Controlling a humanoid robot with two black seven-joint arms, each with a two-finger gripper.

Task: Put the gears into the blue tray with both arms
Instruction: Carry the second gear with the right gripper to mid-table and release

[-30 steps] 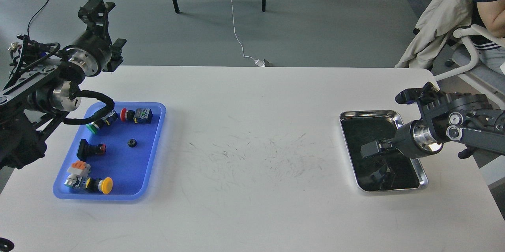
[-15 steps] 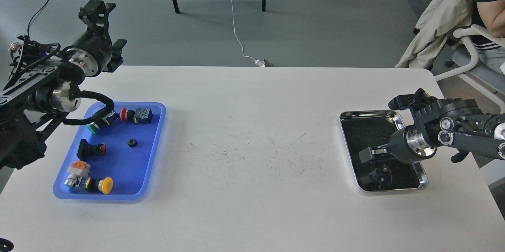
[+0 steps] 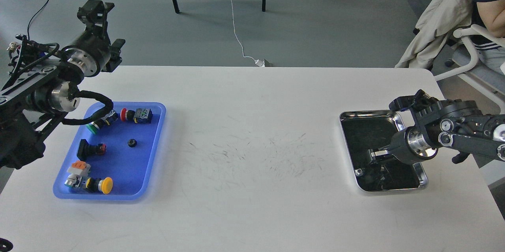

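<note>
The blue tray [image 3: 148, 165] lies at the table's left. One small black gear [image 3: 131, 143] rests near its middle, among several coloured push-button switches. My left gripper [image 3: 94, 10] is raised beyond the table's far left corner, well above and behind the tray; it is dark and seen from the side, its fingers spread open. My right gripper [image 3: 375, 156] reaches down into the silver tray [image 3: 369, 114] at the right, its fingers lost against the dark reflection. A tiny round piece [image 3: 358, 172], possibly a gear, lies in that tray's front left corner, left of the gripper.
The switches in the blue tray include a yellow-capped one [image 3: 103, 185], a red one [image 3: 132, 115] and a green one [image 3: 94, 126]. A seated person and a chair [image 3: 469, 35] are past the table's right far corner. Table legs and cables lie on the floor behind.
My right gripper has dropped lower into the silver tray and shifted slightly right. A tiny round piece now shows in the tray's front left corner. The left arm has barely moved.
</note>
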